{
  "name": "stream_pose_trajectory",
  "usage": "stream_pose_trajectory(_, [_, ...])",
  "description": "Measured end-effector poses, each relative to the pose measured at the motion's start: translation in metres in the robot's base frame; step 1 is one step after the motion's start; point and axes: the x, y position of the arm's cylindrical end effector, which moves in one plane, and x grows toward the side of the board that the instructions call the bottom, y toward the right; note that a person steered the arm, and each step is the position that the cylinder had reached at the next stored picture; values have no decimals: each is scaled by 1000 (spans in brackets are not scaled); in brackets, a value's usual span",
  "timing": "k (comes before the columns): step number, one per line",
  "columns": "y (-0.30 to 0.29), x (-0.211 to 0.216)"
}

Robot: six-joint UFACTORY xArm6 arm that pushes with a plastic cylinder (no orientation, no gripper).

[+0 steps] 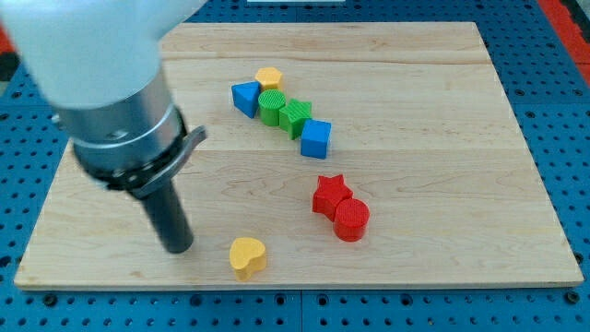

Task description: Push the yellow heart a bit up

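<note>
A: One desk, wide and wooden. Where is the yellow heart?

B: Near the view's bottom edge. My tip stands just beside it, on the view's left. It is a plain rod without fingers, so it grasps nothing.

A: How to push well?

B: I think the tip should go below the heart, centred, then push gently up.

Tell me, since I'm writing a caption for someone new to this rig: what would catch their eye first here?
The big pale arm at the view's left, ending in a dark rod with my tip down on the wooden board. Just right of the tip, near the view's bottom, sits the yellow heart alone. Further up runs a slanted cluster of yellow, blue and green blocks, with a red star touching a red cylinder at the right.
</note>
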Motion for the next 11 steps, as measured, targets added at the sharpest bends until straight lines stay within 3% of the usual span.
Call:
stream_pose_trajectory(1, [-9, 34])
stream_pose_trajectory(5, [47, 37])
stream_pose_trajectory(9, [142, 37])
stream_pose_trajectory(11, [113, 9])
